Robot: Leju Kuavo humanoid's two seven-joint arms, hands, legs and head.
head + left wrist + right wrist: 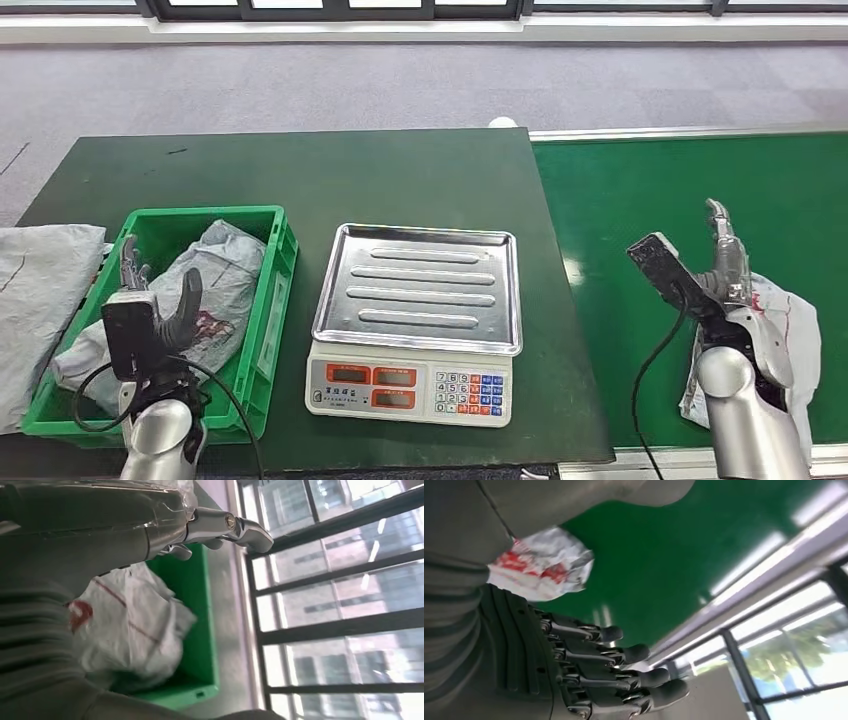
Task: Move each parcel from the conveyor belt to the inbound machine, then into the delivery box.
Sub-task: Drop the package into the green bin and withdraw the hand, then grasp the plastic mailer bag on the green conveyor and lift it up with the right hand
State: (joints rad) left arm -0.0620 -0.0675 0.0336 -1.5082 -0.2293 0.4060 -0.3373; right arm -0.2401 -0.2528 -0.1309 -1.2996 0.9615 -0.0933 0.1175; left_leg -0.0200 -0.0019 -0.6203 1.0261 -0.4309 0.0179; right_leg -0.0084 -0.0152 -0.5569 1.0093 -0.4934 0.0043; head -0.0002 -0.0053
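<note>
A white parcel [797,325] with red print lies on the green conveyor belt [650,190] at the near right, partly hidden by my right arm. My right hand [726,262] hovers just left of and above it, fingers stretched out and empty. In the right wrist view the parcel [541,562] lies on the belt [664,555] behind the straight fingers [624,675]. A grey-white parcel [215,275] lies in the green delivery box [205,212]. My left hand [160,300] is above its near end, fingers apart, holding nothing. The left wrist view shows that parcel [130,630] in the box [200,605].
The inbound machine, a scale with a bare steel tray [415,235] and a keypad front [410,385], stands mid-table between box and belt. A grey bag [40,290] lies left of the box. A steel rail [690,131] edges the belt's far side.
</note>
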